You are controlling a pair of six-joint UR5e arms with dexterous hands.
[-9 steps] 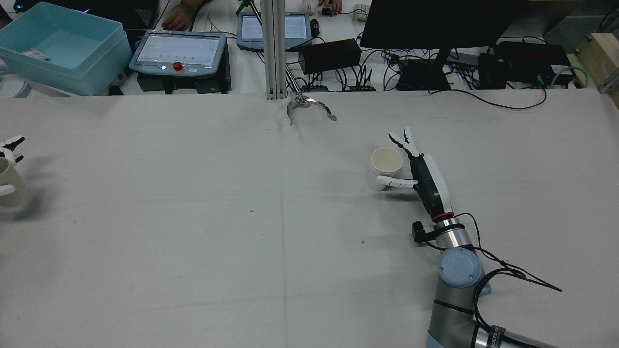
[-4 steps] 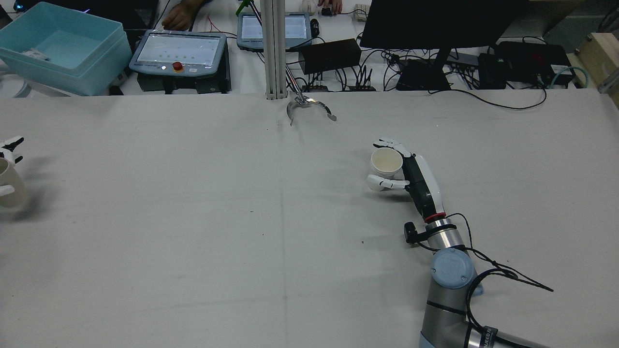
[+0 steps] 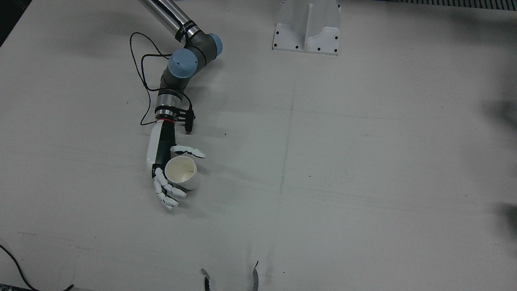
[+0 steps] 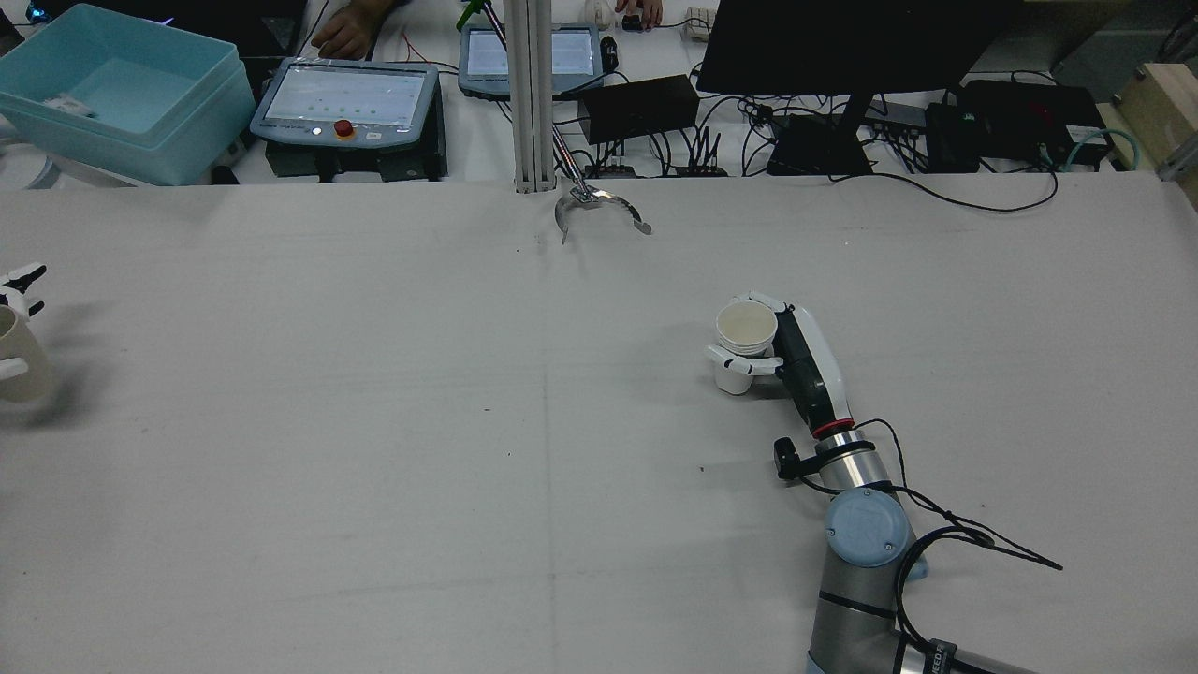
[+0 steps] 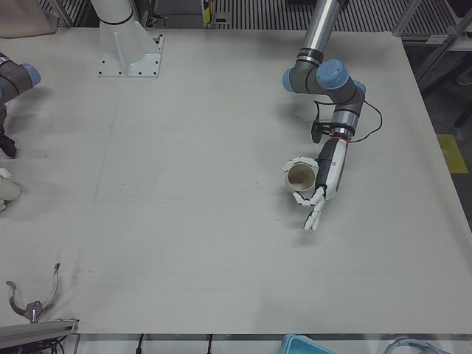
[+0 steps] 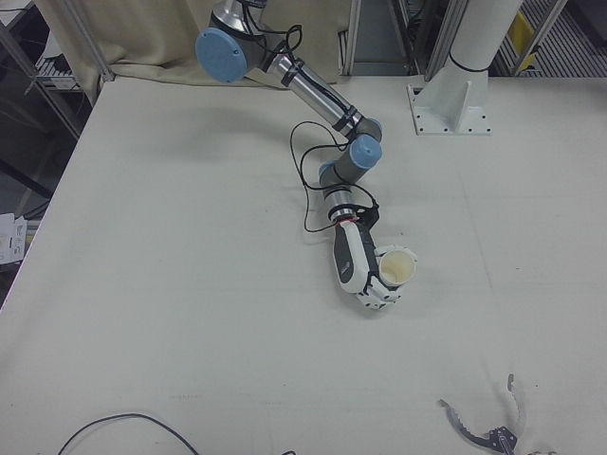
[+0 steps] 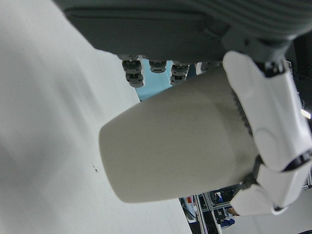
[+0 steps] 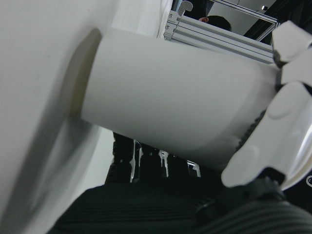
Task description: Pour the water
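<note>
Spreading wide, the table keeps two cups well apart. Right hand wraps its paper cup, upright to save the water; left hand, at the far edge, grips the pale cup.

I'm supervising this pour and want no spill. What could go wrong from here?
1. The right hand wraps the paper cup: in the front view its fingers curl around the side, but the cup may still slip or tip on lifting.
2. The left hand holds the second cup far across the table; a long carry could slosh.
</note>
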